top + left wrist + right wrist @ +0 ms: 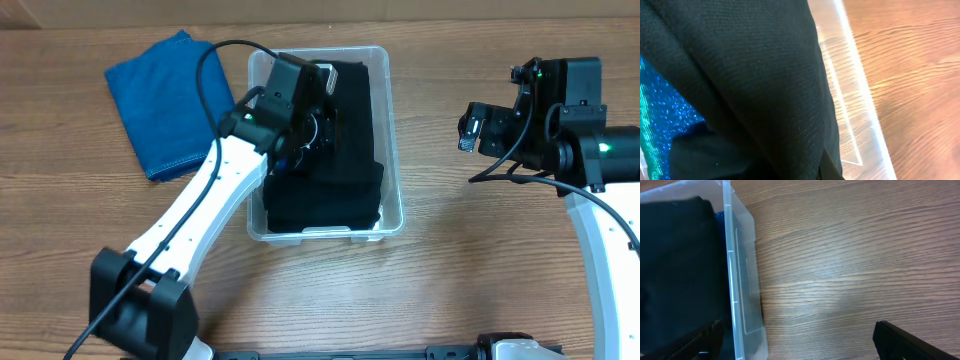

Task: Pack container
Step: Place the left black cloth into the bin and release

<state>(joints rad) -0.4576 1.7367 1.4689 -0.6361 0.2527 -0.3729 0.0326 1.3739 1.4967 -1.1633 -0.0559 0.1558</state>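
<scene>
The clear plastic container (393, 150) stands mid-table with a black folded cloth (340, 175) filling it. My left gripper (318, 125) is above the container, holding the black cloth. In the left wrist view the black cloth (740, 75) covers my jaws; a blue sparkly item (665, 120) shows under the cloth, and the container wall (860, 105) is at the right. My right gripper (470, 125) is open and empty above the table right of the container. The right wrist view shows my right gripper (800, 345), the container wall (730, 255) and the cloth (675, 255).
A folded blue cloth (165, 100) lies on the wooden table (500, 260) left of the container, at the back. The left arm reaches in from the front left; the right arm stands at the right edge.
</scene>
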